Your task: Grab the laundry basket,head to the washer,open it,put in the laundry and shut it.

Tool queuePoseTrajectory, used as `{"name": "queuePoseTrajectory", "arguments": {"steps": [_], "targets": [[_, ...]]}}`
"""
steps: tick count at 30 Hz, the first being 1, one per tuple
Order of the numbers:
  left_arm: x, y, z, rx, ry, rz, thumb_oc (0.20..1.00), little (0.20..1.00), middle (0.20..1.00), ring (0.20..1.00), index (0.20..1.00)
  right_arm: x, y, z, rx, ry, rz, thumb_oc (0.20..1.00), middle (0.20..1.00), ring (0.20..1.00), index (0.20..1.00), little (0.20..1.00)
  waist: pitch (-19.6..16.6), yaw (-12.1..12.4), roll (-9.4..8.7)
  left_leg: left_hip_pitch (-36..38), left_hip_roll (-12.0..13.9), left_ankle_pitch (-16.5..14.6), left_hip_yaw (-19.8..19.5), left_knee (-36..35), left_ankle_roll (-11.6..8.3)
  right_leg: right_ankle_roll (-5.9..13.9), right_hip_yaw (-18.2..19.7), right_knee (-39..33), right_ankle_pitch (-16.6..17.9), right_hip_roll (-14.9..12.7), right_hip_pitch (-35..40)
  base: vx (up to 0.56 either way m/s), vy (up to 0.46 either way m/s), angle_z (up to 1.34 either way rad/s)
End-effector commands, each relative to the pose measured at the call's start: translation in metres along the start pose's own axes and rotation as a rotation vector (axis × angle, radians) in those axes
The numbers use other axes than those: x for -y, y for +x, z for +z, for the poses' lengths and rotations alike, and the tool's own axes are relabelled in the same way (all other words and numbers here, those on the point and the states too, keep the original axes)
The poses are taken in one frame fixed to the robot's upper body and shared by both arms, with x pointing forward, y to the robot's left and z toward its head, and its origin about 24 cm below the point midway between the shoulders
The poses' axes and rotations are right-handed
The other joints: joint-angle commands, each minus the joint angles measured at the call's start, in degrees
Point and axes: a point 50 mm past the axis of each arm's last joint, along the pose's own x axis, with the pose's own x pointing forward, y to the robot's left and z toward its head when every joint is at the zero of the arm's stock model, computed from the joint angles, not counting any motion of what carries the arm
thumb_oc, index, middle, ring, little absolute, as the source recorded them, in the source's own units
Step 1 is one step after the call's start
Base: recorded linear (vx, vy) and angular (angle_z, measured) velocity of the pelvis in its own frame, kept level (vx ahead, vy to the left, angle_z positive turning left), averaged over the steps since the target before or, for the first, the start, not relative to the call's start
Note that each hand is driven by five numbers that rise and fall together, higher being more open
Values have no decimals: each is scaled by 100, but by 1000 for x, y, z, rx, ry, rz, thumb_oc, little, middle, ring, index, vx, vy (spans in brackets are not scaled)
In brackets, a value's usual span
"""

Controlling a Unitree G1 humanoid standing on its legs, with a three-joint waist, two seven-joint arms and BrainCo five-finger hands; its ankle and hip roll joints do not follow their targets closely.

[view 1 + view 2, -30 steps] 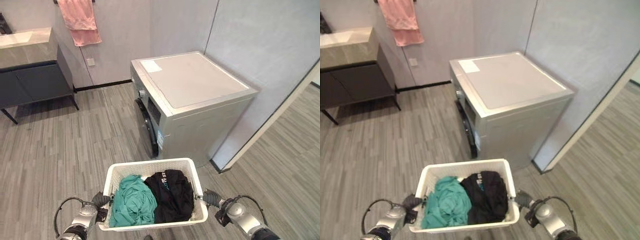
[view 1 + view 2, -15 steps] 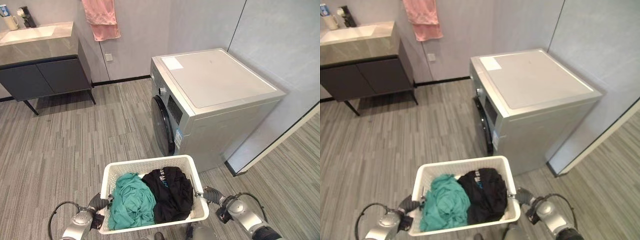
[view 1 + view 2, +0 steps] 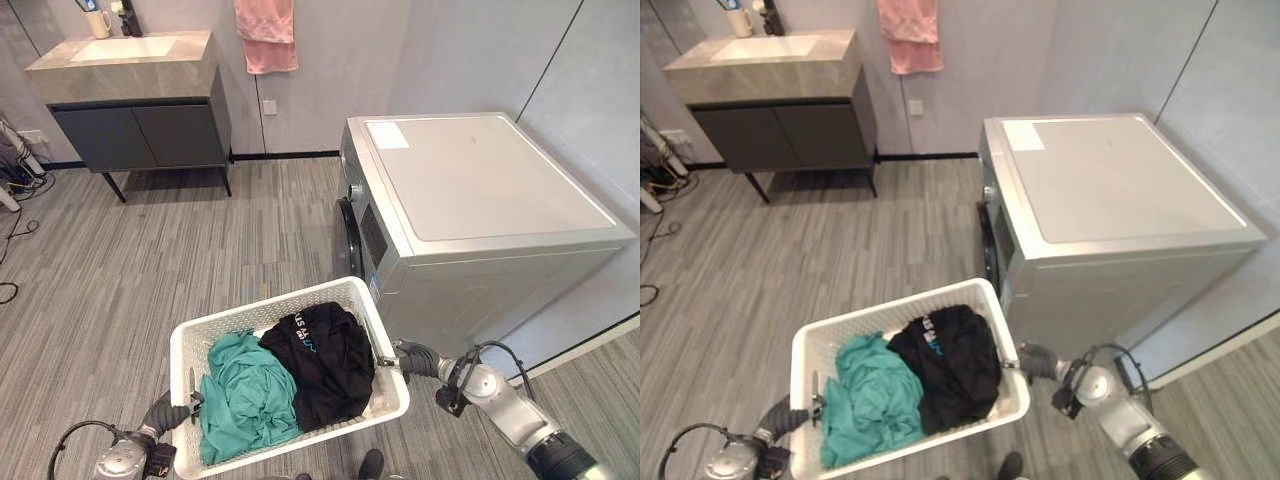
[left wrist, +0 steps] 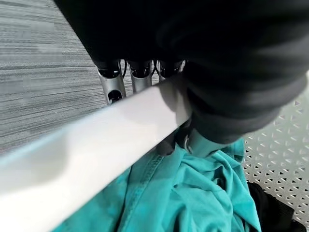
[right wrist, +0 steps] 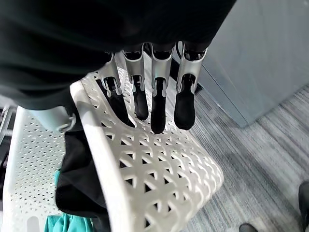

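Heading toward the boxy silver front-load washer [image 3: 470,215], door shut, I'd guess. White perforated plastic laundry basket [image 3: 190,340] with teal and black clothes hangs between both hands: left hand [image 3: 168,412] and right hand [image 3: 415,360] curl around opposite rims. Next: line up with that door.

basket [image 3: 377,327] held both sides | teal, black laundry inside | washer [image 3: 470,210] beside, shut
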Motion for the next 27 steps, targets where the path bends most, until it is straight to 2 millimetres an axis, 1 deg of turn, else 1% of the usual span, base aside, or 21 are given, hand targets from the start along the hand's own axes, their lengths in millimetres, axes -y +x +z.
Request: {"name": "queuePoseTrajectory", "arguments": {"steps": [1,2,3,6,7,8,9,10,11,13,14,17,18,19,20,21,22,23,25,26,27], "targets": [[-28,-12,10,31,91,39,200,200,200,200,200,21,11,91,400,-78,10,200,200,200,200,200,-266,104,-233,-246,353,-174,123,417,-368,542,108,-102,353,-306,57,0,0,0],[-29,-14,10,34,81,44,200,200,200,200,200,21,15,103,427,-106,22,200,200,200,200,200,-245,144,-238,-254,356,-164,117,410,-365,538,117,-90,352,-302,52,-35,-13,-2],[-33,-19,12,44,75,58,200,200,200,200,200,21,19,128,486,-144,49,200,200,200,200,200,-201,213,-256,-276,358,-149,117,397,-363,528,138,-90,359,-297,34,-41,-18,1],[-38,-29,11,49,63,67,200,200,200,200,200,19,23,160,550,-203,95,200,200,200,200,200,-166,323,-281,-278,364,-133,121,363,-363,509,131,-110,370,-296,39,-24,-14,-2],[-40,-32,10,46,59,66,200,200,200,200,200,20,23,175,573,-248,111,200,200,200,200,200,-153,389,-297,-286,365,-122,109,347,-363,504,120,-114,376,-294,36,-24,-19,7],[-41,-33,10,47,58,67,200,200,200,200,200,20,24,176,575,-249,113,200,200,200,200,200,-148,378,-300,-284,364,-121,110,346,-363,504,121,-114,377,-294,36,0,0,0],[-44,-38,11,47,47,62,200,200,200,200,200,23,23,197,598,-310,134,200,200,200,200,200,-146,453,-327,-296,368,-111,108,331,-366,498,107,-117,394,-301,25,-13,-9,3],[-44,-38,11,48,45,64,200,200,200,200,200,23,23,197,599,-311,134,200,200,200,200,200,-141,445,-328,-295,368,-110,108,331,-366,498,107,-117,394,-301,25,0,0,0],[-56,-47,18,74,17,72,200,200,200,200,200,26,23,227,629,-330,183,200,200,200,200,200,-159,535,-365,-284,363,-78,92,275,-371,493,101,-147,425,-300,31,-17,-16,8],[-62,-50,22,83,13,78,200,200,200,200,200,28,22,234,631,-344,190,200,200,200,200,200,-162,531,-381,-279,360,-70,89,263,-373,489,104,-150,428,-300,32,-3,-2,2],[-67,-53,27,95,14,79,200,200,200,200,200,29,22,243,630,-371,206,200,200,200,200,200,-171,551,-390,-269,362,-66,92,256,-378,489,95,-159,433,-298,45,0,0,0],[-85,-64,52,144,75,67,200,200,200,200,200,35,19,265,628,-422,227,200,200,200,200,200,-213,594,-404,-259,356,-27,81,226,-396,486,78,-164,443,-292,64,-4,-4,8],[-92,-69,66,173,106,61,200,200,200,200,200,38,18,274,632,-447,222,200,200,200,200,200,-223,604,-406,-247,353,-12,74,214,-402,488,79,-167,455,-291,72,-1,0,7],[-92,-69,66,173,106,62,200,200,200,200,200,37,18,275,633,-447,222,200,200,200,200,200,-222,602,-407,-247,353,-12,74,213,-402,488,79,-167,455,-292,73,6,-2,5],[-101,-74,84,194,141,41,200,200,200,200,200,40,21,281,624,-439,223,200,200,200,200,200,-260,609,-400,-227,352,21,65,169,-416,496,67,-183,468,-285,91,0,0,0],[-101,-74,84,194,141,42,200,200,200,200,200,40,21,282,626,-439,224,200,200,200,200,200,-258,604,-406,-224,351,23,64,166,-416,496,66,-184,468,-285,93,0,0,0],[-113,-81,119,238,225,11,200,200,200,200,200,51,28,293,587,-441,181,200,200,200,200,200,-337,600,-413,-180,357,85,66,80,-444,504,49,-198,478,-269,114,18,-13,3],[-115,-82,124,246,240,12,200,200,200,200,200,53,29,295,588,-431,172,200,200,200,200,200,-344,595,-424,-173,359,96,66,65,-452,505,43,-206,481,-271,118,23,-18,4],[-121,-85,143,283,272,19,200,200,200,200,200,67,26,302,583,-435,113,200,200,200,200,200,-386,560,-440,-147,367,135,71,12,-472,511,48,-229,489,-258,123,0,0,0],[-121,-84,144,283,272,19,200,200,200,200,200,67,26,302,583,-435,112,200,200,200,200,200,-382,564,-440,-145,366,137,71,10,-473,511,48,-230,489,-258,124,0,0,0],[-125,-86,152,304,275,29,200,200,200,200,200,75,25,302,579,-427,84,200,200,200,200,200,-408,539,-451,-133,375,155,82,-19,-486,515,48,-257,495,-249,134,0,0,0]]}}
